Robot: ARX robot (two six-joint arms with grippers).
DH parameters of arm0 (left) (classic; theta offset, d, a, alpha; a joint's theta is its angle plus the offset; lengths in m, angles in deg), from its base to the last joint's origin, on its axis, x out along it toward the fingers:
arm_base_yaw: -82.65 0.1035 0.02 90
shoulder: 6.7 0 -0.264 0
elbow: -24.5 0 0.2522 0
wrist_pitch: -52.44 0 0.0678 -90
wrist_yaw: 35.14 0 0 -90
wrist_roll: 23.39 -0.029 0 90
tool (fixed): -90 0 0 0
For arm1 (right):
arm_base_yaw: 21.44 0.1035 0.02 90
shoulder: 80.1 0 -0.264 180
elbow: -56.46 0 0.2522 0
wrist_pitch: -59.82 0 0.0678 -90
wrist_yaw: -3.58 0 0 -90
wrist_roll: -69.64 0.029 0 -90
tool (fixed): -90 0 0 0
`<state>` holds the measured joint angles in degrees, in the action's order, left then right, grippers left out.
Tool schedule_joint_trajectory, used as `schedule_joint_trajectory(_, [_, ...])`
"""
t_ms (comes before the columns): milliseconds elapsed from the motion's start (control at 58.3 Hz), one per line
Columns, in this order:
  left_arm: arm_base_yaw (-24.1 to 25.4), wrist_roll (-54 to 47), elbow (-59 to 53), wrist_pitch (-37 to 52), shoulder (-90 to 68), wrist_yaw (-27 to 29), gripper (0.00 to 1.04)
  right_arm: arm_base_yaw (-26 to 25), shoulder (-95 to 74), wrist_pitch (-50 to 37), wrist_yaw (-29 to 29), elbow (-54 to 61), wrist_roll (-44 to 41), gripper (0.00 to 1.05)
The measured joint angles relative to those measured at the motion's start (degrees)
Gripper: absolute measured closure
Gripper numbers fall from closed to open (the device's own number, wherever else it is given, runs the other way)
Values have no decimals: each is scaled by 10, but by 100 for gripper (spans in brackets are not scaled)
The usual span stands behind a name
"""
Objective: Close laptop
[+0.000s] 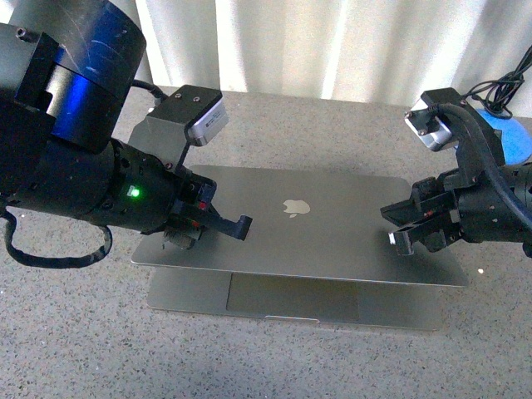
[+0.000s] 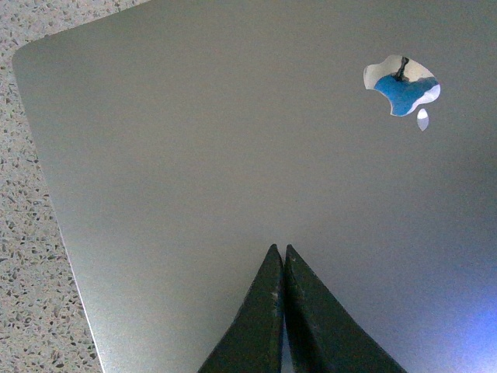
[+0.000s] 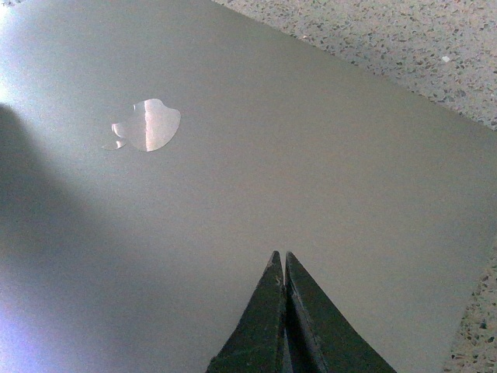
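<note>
Left gripper [image 1: 240, 226] is pointed toward 3 o'clock, right gripper [image 1: 398, 237] toward 9 o'clock, so they're pretty much aimed at each other. Jaws on both are squeezed fully together, wrists angled down.

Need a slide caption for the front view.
Left gripper and right gripper, both shut, over the nearly closed grey laptop; trackpad visible.

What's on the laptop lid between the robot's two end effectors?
Only the pale apple logo, on the otherwise bare laptop lid. The front view shows it between the left end effector and the right end effector, both shut.
</note>
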<state>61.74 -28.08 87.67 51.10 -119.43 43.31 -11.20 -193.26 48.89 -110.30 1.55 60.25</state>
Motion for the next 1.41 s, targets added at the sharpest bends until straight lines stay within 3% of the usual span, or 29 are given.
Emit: schedule_joint_trajectory(1406, [5, 3, 0, 16, -33, -7, 101, 3, -44, -6, 3, 0, 23, 104])
